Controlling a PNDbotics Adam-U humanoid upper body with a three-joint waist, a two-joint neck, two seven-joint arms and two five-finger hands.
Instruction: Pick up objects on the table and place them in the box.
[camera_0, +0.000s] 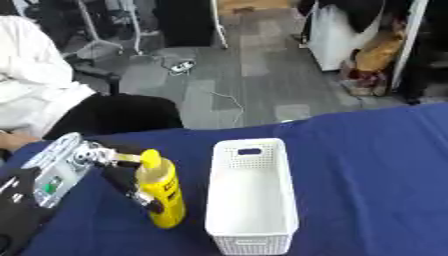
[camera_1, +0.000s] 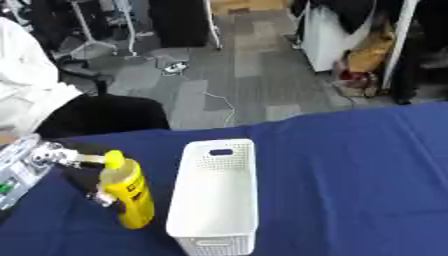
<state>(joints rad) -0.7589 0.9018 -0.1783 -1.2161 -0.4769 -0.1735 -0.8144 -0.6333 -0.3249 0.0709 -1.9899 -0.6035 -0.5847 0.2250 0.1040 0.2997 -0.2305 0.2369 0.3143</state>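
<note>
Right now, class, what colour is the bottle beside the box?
Yellow; the bottle shows best in the left eye view.

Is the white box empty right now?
Empty. The white box shows only bare white floor inside; the yellow bottle stands upright outside it, at the open left hand.

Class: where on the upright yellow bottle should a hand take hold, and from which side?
Around the mid-body of the yellow plastic bottle, from its left, where the left hand is: it stands upright, and the white perforated box blocks its right.

Grey carpet-tile floor (camera_0: 262, 65) with a cable (camera_0: 229, 102), cluttered beyond.
</note>
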